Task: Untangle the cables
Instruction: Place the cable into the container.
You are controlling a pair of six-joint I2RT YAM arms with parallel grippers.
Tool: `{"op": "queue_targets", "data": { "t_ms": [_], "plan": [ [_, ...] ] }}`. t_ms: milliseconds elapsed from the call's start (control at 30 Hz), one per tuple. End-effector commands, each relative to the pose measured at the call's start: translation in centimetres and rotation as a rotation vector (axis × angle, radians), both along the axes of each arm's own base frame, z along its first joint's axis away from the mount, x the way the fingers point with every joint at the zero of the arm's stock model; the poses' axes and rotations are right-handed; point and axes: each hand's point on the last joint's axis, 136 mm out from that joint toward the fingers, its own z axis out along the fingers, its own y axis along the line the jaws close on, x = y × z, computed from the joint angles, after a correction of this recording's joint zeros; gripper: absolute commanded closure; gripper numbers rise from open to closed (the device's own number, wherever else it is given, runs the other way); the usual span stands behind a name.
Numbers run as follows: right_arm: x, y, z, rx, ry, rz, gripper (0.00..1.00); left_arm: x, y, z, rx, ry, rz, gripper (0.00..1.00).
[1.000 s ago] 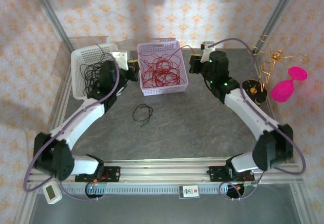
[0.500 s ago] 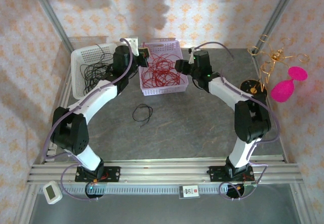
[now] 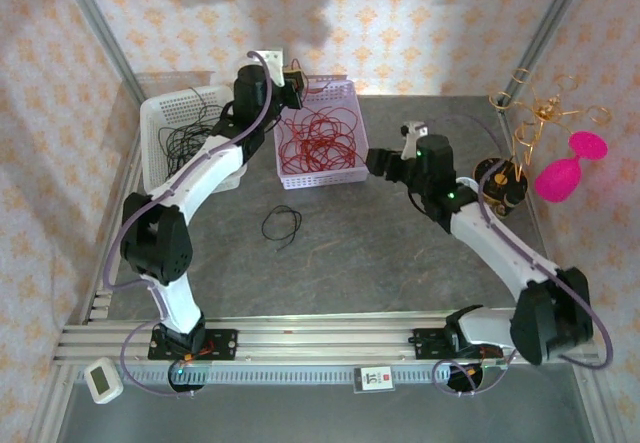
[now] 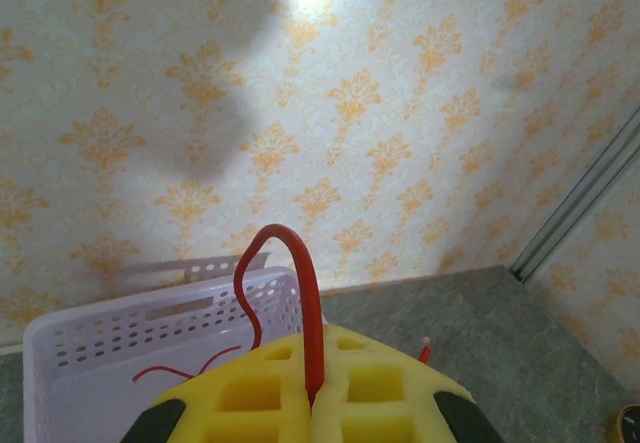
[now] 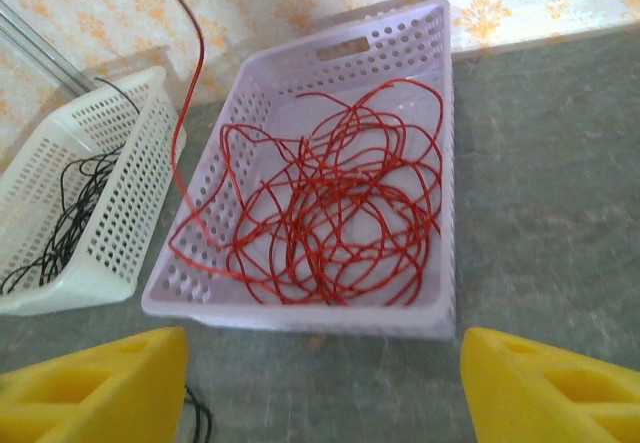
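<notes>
Red cables: a loose tangle of loops lying in the lilac basket at the far middle of the tabletop, with one strand lifted out of it.
Lifted strand: climbs from the left side of the tangle, past the lilac basket's left wall, and leaves the right wrist view at the top. In the left wrist view it stands above the pads as a narrow hairpin arch.
Left arm: elbow raised near its base, forearm stretched long toward the back wall, wrist high over the lilac basket's far left corner.
Left end effector: clenched, with the lifted strand pinched between its yellow pads.
Right arm: elbow swung out to the right, forearm reaching diagonally inward and to the left.
Right end effector: released, its fingers spread wide with nothing between them. It sits just beside the lilac basket's right wall and faces the tangle.
Black cables: bundled in the white basket, which stands to the left of the lilac basket.
Loose black cable: a small loop lying on the tabletop, in front of the lilac basket and apart from both arms.
</notes>
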Motion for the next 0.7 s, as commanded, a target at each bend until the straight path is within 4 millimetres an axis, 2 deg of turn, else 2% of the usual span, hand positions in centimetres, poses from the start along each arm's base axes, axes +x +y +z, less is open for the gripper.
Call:
{"op": "queue_targets", "data": {
  "t_ms": [0,100,133,233,333,467,567,667],
  "plan": [
    [-2.4,-1.3,-0.5,-0.002,0.022,-0.020,0.30,0.7,-1.6,-1.3,0.044,0.033,-0.041,1.00],
    [-4.4,-2.2,-1.1,0.001,0.042,-0.029,0.31,1.4,-2.2,-2.4,0.048,0.041,-0.032,1.00],
    [-5.0,-2.3,-1.2,0.004,0.047,-0.029,0.31,2.1,-2.6,-4.3,0.052,0.070,-0.029,1.00],
    [-6.3,-2.9,-2.1,0.005,0.071,-0.035,0.32,3.2,-3.1,-7.3,0.040,0.122,-0.024,1.00],
    [-7.2,-3.2,-3.1,0.006,0.094,-0.042,0.32,3.5,-3.7,-10.8,0.046,0.179,-0.024,0.88],
    [-7.8,-2.4,-4.5,0.050,0.140,-0.005,0.34,3.0,-4.4,-14.1,0.075,0.240,-0.030,0.72],
    [-7.7,-1.8,-5.1,0.070,0.161,0.015,0.35,2.2,-4.1,-14.5,0.092,0.260,-0.023,0.58],
    [-7.4,-1.8,-5.2,0.074,0.149,0.008,0.35,1.1,-3.3,-13.2,0.105,0.248,-0.003,0.51]
  ]
}}
